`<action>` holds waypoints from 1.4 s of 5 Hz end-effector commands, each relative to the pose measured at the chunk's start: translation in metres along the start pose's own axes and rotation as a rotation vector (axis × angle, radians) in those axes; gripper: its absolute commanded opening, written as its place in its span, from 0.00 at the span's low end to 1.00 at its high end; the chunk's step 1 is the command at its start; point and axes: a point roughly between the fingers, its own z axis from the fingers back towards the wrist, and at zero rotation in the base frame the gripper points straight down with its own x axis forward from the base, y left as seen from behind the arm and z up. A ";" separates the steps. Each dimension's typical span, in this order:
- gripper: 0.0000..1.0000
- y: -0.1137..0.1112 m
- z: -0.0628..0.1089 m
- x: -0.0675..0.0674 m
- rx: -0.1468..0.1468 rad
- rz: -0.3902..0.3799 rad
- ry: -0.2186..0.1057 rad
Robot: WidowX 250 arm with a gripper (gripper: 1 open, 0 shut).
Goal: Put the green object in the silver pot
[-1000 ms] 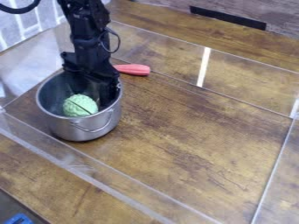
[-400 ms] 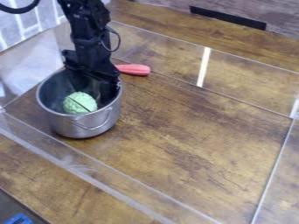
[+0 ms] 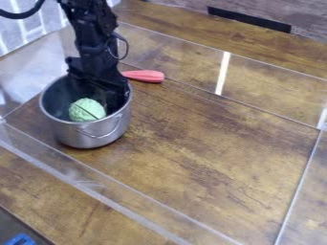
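Green object lies inside the silver pot on the tabletop, so you may judge placement complete; the claw, jaws spread wide and empty, needs only withdrawal.

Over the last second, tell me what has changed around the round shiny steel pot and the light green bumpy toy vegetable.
The pot has shifted slightly toward the back, and the gripper has moved slightly too. The light green bumpy toy vegetable lies inside the round shiny steel pot as before, the black gripper stays open and low over the pot's far rim, not holding anything, and the small red object remains on the wooden table behind the pot.
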 end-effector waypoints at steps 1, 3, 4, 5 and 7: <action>1.00 0.011 0.007 0.004 0.016 0.021 -0.031; 1.00 0.012 0.004 0.002 0.017 0.025 -0.020; 1.00 0.012 0.003 0.002 0.017 0.027 -0.014; 0.00 0.012 0.002 0.001 0.014 0.031 -0.008; 0.00 0.009 0.004 -0.002 0.007 0.039 0.006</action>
